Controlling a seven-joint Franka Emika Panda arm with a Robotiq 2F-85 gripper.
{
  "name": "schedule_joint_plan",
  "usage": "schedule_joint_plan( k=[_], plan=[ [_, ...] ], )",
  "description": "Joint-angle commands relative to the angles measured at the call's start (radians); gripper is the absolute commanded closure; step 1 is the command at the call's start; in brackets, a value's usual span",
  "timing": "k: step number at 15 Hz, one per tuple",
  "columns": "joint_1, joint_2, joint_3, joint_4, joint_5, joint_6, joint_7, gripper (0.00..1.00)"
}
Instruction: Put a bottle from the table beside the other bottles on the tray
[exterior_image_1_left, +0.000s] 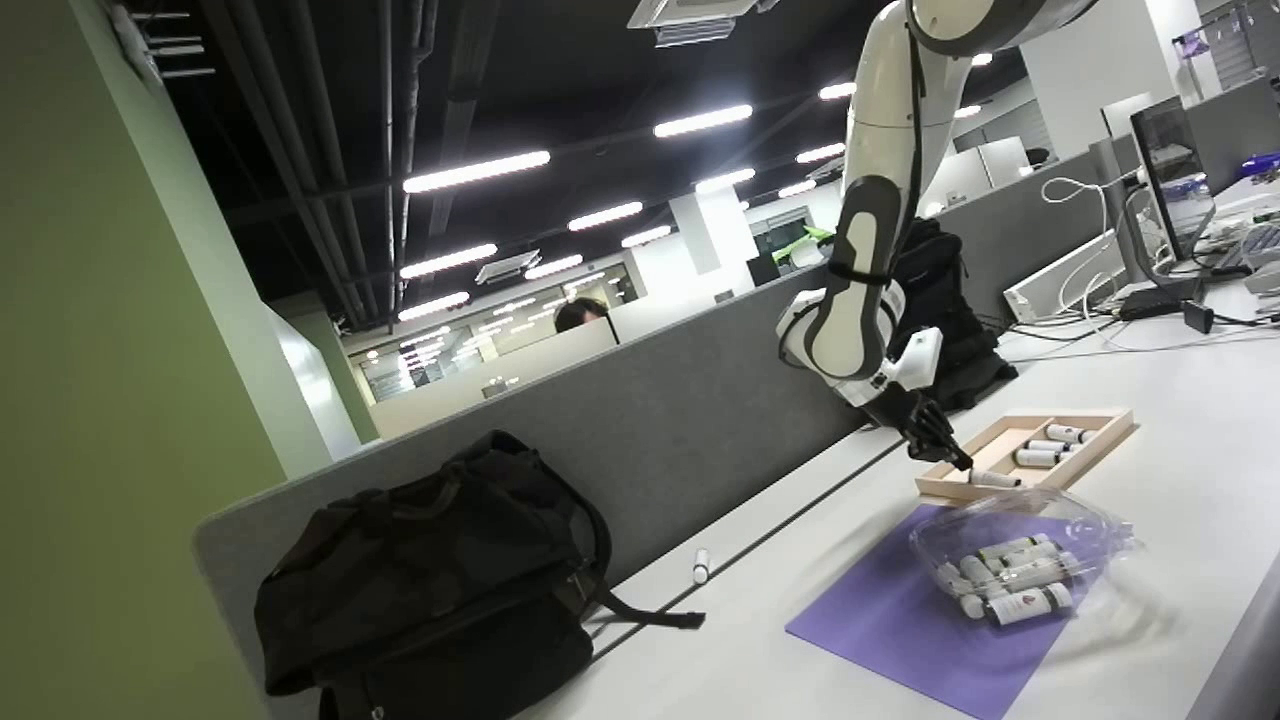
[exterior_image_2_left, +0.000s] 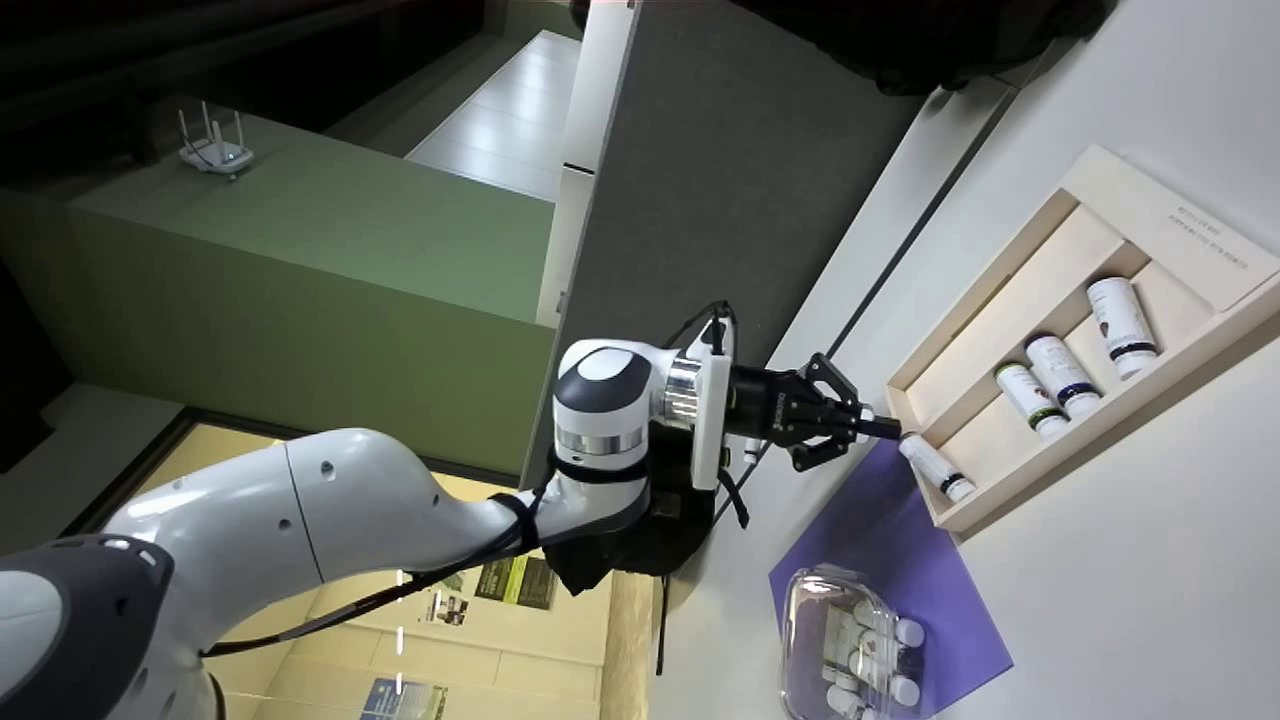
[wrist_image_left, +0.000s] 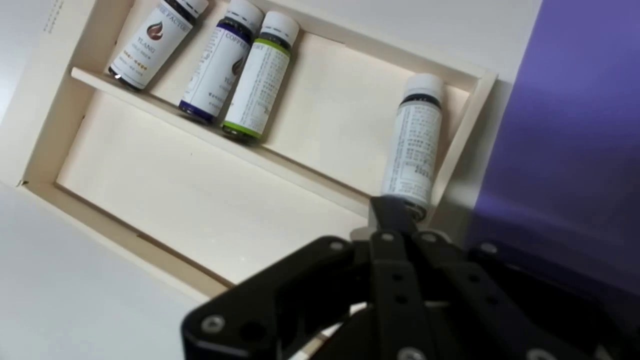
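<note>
The light wooden tray (exterior_image_1_left: 1085, 462) stands on the pale table (exterior_image_1_left: 1180, 540); it also shows in the wrist view (wrist_image_left: 165, 117). In the wrist view, the other bottles lie grouped in one compartment: a dark-banded one (wrist_image_left: 152, 45), a blue-banded one (wrist_image_left: 216, 70) and a green-banded one (wrist_image_left: 259, 82). A white-labelled bottle (wrist_image_left: 415, 145) lies apart in that compartment, by the end wall; it also shows in an exterior view (exterior_image_2_left: 935, 467). My gripper (wrist_image_left: 392, 212) is closed, its fingertips at this bottle's base, hiding part of it. Whether they touch it I cannot tell.
A purple mat (exterior_image_1_left: 880, 620) lies beside the tray, with a clear plastic container (exterior_image_1_left: 1095, 525) of heaped bottles on it. A single small bottle (exterior_image_1_left: 701, 566) is on the table near a black backpack (exterior_image_1_left: 430, 580). A grey divider panel (exterior_image_1_left: 690, 420) runs along the table.
</note>
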Motion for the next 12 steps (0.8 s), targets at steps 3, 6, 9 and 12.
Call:
schedule_joint_plan(
  k=[3, 6, 9, 12],
  plan=[
    [-0.006, 0.004, 0.002, 0.020, 0.036, -0.104, 0.047, 0.97],
    [-0.018, -0.027, 0.015, 0.020, 0.064, -0.105, 0.037, 0.97],
    [-0.021, -0.110, 0.030, -0.005, 0.093, -0.076, 0.024, 0.61],
    [-0.017, -0.089, 0.031, 0.021, 0.091, -0.077, 0.013, 0.68]
  ],
)
